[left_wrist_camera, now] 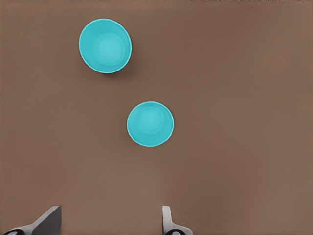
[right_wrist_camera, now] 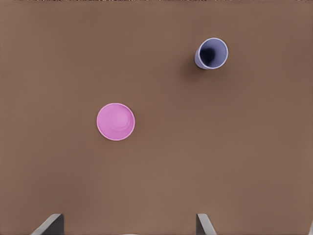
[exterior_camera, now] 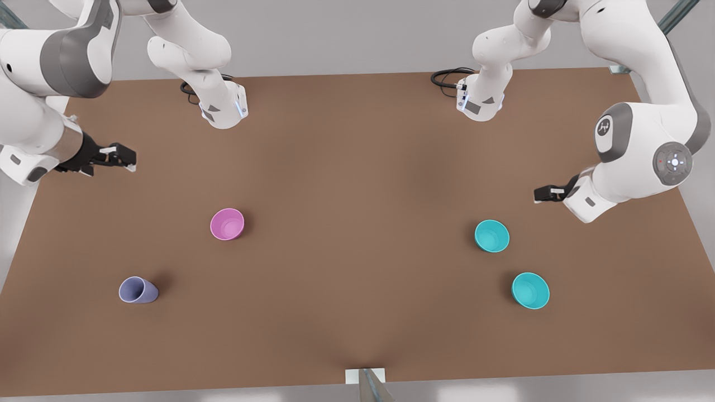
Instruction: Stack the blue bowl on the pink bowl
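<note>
Both arms wait high above the table (exterior_camera: 357, 312), nothing held. The left gripper (exterior_camera: 544, 193) sits at the front view's right, over the two teal bowls; its fingers (left_wrist_camera: 167, 219) are spread wide, nothing between them. The right gripper (exterior_camera: 124, 157) is at the front view's left, over the pink side, fingers (right_wrist_camera: 204, 224) also spread apart, empty. The blue bowl (exterior_camera: 492, 235) is the darker teal one, nearer the left gripper, upright, mouth up, on the front view's right half. Its lighter twin (exterior_camera: 530, 290) sits near it, closer to the table's near edge, the two not touching. The pink bowl (exterior_camera: 227, 224) is upright at front view's left-centre, well apart from the blue bowl. The lavender cup (exterior_camera: 138, 290) is nearer the front edge, beyond the pink bowl; it looks tipped in the front view, though that may be camera angle. Handling, judged: plain plastic, so prob light, stiff, smooth and a bit slippery, not fragile. Best hold is likely a rim pinch, one finger inside the wall and one outside, so it can drop mouth-up into the pink bowl. Views: the left wrist view shows the blue bowl (left_wrist_camera: 150, 124) and twin (left_wrist_camera: 105, 46) top-down, spacing clear, shade diff faint. The right wrist view gives the pink bowl (right_wrist_camera: 115, 121) and cup (right_wrist_camera: 211, 53) from above. The front view adds both arms and the gap between the blue and pink bowls.
</note>
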### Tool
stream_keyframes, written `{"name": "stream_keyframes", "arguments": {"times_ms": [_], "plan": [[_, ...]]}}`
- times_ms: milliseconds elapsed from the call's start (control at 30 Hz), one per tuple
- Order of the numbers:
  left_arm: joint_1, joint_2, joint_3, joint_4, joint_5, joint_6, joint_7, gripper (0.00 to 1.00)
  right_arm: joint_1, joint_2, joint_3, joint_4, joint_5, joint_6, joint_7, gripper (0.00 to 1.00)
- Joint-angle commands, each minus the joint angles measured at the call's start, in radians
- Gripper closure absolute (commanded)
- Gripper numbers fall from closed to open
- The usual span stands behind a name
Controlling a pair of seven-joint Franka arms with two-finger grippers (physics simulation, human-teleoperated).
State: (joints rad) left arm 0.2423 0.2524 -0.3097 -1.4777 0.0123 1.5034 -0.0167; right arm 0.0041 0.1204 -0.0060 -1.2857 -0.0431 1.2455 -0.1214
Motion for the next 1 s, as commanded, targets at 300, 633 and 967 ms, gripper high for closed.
{"name": "stream_keyframes", "arguments": {"times_ms": [300, 633, 967], "plan": [[-0.008, -0.005, -0.006, 0.008, -0.002, 0.026, -0.008, 0.00, 0.076, 0.059, 0.003, -0.395, 0.046, 0.304, 0.264, 0.00], [-0.008, -0.007, -0.006, 0.007, -0.005, -0.002, -0.012, 0.00, 0.014, 0.084, -0.011, -0.813, 0.221, 0.896, 0.255, 0.00], [-0.003, -0.005, -0.006, 0.002, -0.005, -0.006, -0.011, 0.00, 0.014, 0.191, -0.009, -0.863, 0.262, 1.014, 0.252, 0.00]]}}
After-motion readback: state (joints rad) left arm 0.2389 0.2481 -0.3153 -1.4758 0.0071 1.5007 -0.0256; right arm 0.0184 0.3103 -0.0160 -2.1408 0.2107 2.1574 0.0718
